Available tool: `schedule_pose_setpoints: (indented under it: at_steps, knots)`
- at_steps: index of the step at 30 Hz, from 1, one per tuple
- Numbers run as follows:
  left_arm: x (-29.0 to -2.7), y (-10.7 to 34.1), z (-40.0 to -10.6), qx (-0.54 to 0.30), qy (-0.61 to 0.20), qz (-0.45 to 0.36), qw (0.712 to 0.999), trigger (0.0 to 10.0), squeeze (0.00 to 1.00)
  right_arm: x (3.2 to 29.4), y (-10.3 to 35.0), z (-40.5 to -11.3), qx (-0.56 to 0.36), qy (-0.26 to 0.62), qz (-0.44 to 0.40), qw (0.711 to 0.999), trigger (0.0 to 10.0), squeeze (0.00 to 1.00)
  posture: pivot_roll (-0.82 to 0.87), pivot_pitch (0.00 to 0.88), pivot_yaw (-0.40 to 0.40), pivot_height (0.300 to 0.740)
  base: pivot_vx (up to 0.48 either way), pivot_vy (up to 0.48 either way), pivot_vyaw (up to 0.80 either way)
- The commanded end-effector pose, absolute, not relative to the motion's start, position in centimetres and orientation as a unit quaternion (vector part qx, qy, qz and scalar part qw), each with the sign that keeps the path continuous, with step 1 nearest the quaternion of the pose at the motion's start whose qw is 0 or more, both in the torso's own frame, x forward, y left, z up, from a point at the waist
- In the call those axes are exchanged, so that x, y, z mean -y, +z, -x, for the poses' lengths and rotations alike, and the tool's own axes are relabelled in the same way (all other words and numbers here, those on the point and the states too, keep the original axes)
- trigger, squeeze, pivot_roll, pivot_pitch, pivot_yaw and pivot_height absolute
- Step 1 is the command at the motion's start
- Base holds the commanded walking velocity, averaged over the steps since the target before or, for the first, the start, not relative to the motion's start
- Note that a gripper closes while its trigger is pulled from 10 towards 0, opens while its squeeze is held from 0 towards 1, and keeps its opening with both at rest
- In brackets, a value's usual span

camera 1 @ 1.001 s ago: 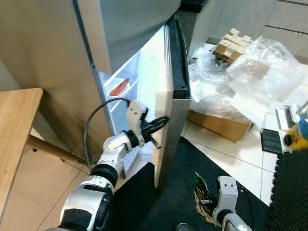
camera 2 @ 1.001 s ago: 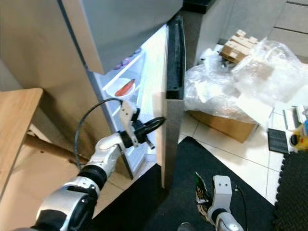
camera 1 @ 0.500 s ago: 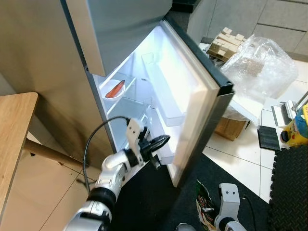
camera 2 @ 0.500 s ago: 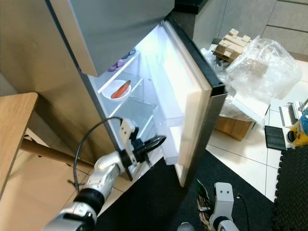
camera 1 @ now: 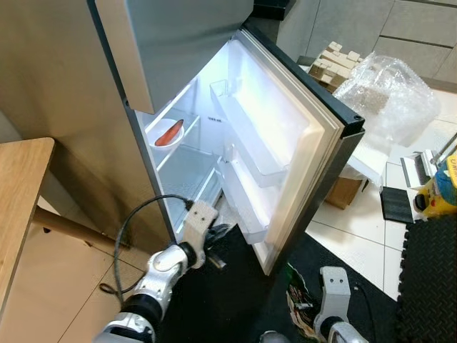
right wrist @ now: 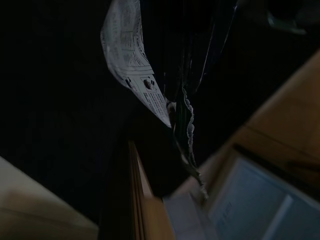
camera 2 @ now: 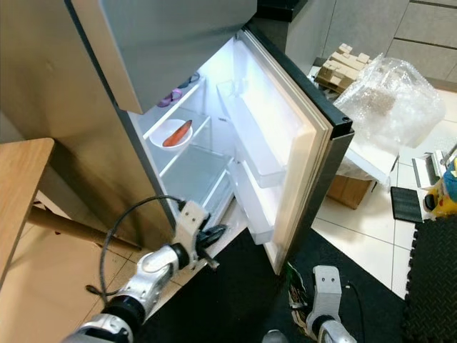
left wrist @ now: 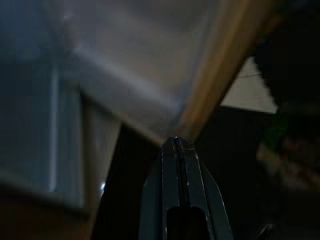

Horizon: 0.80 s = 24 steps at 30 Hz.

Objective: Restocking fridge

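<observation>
The fridge's lower door (camera 1: 314, 157) stands wide open, its white door shelves (camera 1: 250, 143) bare. On an inner shelf sits a white bowl with an orange-red food item (camera 1: 168, 133). My left gripper (camera 1: 218, 236) is low by the fridge's bottom edge, clear of the door. In the left wrist view its fingers (left wrist: 176, 150) are pressed together with nothing between them. My right gripper (camera 1: 308, 314) hangs low in front of the door. It holds a dark snack packet (camera 1: 296, 296), whose white printed panel (right wrist: 135, 65) appears in the right wrist view.
A wooden table (camera 1: 21, 193) stands at the left. Right of the door lie a cardboard box (camera 1: 343, 193), a big clear plastic bag (camera 1: 385, 93) and wooden blocks (camera 1: 335, 64). A yellow bottle (camera 1: 435, 193) stands at the far right, and black mats (camera 1: 428, 286) cover the floor.
The fridge door has swung from nearly edge-on to wide open. My left gripper has come off the door's edge and dropped toward the fridge's base. The right arm has kept its packet.
</observation>
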State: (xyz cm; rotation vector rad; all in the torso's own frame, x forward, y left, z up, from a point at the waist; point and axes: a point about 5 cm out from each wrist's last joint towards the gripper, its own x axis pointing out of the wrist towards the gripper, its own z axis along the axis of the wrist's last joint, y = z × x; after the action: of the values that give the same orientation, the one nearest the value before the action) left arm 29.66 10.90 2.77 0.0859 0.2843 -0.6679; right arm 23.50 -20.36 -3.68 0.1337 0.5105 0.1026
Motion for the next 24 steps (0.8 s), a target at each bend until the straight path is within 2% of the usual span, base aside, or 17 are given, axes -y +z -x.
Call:
schedule_pose_setpoints:
  at_steps: [1, 7, 10, 15, 22, 24]
  knots:
    - [-11.8, 2.0, -29.1, -0.16, -0.315, -0.051, 0.934, 10.0, 0.0, 20.0, -3.0, -24.2, -0.228, 0.067, -0.073, 0.969, 10.0, 0.0, -0.15, 0.151, 0.025, 0.74, 0.0, 0.0, 0.0]
    - [-12.0, 1.3, -28.4, -0.167, -0.307, -0.05, 0.936, 10.0, 0.0, 19.2, -1.3, -26.2, -0.198, 0.132, -0.101, 0.966, 10.0, 0.0, -0.15, 0.145, 0.016, 0.74, 0.0, 0.0, 0.0]
    - [-11.8, 0.8, -27.9, -0.168, -0.303, -0.048, 0.937, 10.0, 0.0, 18.1, -0.5, -26.9, -0.188, 0.209, -0.121, 0.952, 10.0, 0.0, -0.15, 0.143, 0.011, 0.74, 0.0, 0.0, 0.0]
    - [-11.7, 0.2, -27.3, -0.17, -0.301, -0.049, 0.937, 10.0, 0.0, 17.1, 0.0, -27.2, -0.186, 0.279, -0.112, 0.935, 10.0, 0.0, -0.15, 0.141, 0.009, 0.74, 0.0, 0.0, 0.0]
    - [-11.9, 0.1, -27.0, -0.171, -0.302, -0.052, 0.936, 10.0, 0.0, 18.6, 0.9, -28.2, -0.17, 0.24, -0.029, 0.955, 10.0, 0.0, -0.15, 0.141, 0.011, 0.74, 0.0, 0.0, 0.0]
    - [-12.0, 0.2, -27.1, -0.17, -0.301, -0.055, 0.937, 10.0, 0.0, 19.6, 1.3, -28.7, -0.165, 0.196, 0.017, 0.967, 10.0, 0.0, -0.14, 0.142, 0.013, 0.74, 0.0, 0.0, 0.0]
